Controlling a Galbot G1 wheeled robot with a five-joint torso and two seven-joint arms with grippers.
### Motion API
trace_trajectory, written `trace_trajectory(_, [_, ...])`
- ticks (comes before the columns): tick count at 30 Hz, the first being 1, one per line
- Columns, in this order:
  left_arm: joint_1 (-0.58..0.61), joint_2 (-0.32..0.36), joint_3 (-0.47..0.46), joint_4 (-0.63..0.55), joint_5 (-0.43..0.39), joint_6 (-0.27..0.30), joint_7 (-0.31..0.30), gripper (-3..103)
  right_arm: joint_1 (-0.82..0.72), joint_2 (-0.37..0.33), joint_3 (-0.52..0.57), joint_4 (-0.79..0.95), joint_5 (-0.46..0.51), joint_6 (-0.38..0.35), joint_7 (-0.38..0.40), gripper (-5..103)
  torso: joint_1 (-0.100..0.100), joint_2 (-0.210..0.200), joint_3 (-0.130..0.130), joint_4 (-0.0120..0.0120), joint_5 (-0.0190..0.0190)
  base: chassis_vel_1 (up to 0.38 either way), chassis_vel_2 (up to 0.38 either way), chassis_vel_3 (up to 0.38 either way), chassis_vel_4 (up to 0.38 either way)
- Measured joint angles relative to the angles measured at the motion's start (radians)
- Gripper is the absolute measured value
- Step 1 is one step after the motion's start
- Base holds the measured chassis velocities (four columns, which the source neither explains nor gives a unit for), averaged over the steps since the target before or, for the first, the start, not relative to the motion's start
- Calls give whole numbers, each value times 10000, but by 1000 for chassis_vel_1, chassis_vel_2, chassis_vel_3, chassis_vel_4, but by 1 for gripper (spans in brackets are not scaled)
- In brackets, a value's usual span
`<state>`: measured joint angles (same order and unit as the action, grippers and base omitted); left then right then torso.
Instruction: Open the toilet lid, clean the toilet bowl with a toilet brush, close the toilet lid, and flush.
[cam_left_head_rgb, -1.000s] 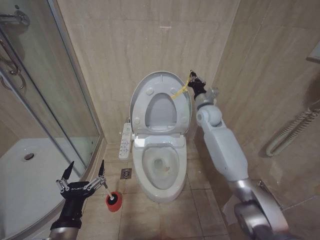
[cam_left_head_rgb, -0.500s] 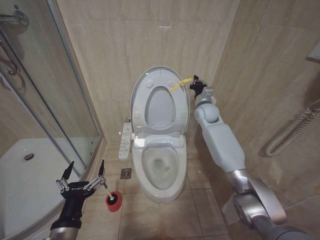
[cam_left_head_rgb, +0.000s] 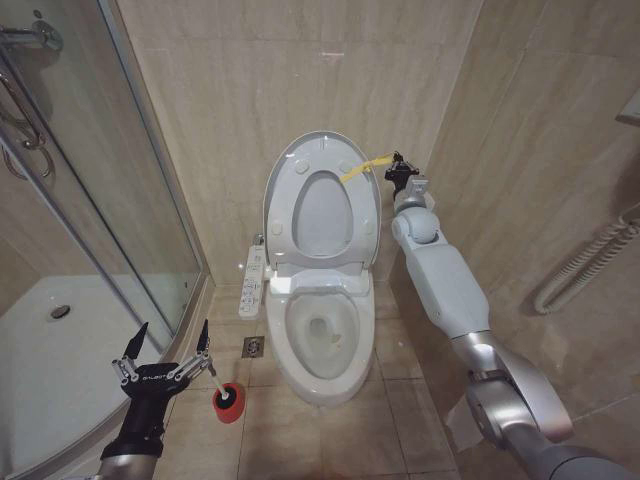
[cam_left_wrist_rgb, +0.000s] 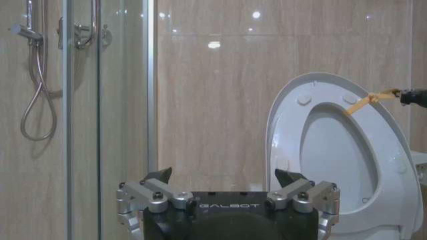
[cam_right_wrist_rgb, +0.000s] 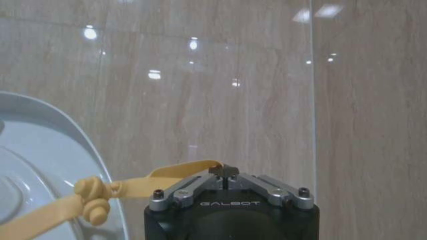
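lid (cam_left_head_rgb: 318, 200) up; right end effector (cam_left_head_rgb: 397, 166) pinching strap (cam_left_head_rgb: 362, 167). left end effector (cam_left_head_rgb: 165, 352) spread nr brush (cam_left_head_rgb: 226, 399). bowl (cam_left_head_rgb: 322, 330) uncleaned; close, flush pending.

The right arm reaches up and forward, its white forearm rising to the wrist beside the back wall. The right gripper (cam_left_head_rgb: 398, 167) sits at the top of that reach — its fingertips pinched together on the yellow strap (cam_right_wrist_rgb: 100, 197). The left arm stays low at the robot's left side, and the left gripper (cam_left_head_rgb: 168, 349) points forward with its fingers (cam_left_wrist_rgb: 157, 176) spread wide — holding nothing.
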<state>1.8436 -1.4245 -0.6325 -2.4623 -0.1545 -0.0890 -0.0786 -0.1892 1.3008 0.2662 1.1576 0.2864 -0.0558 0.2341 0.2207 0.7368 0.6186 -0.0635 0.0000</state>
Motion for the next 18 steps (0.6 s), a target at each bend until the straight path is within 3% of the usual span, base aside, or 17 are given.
trace_trajectory(12, [0,0,0,0,0,0,0,100,322,268,-250,-620,30,272,-151,0,0,0,0,-9,1,0,0,0,0])
trace_trajectory(18, [0,0,0,0,0,0,0,100,153,82,-457,148,434,19,-17,0,0,0,-1,-4,-2,0,0,0,0])
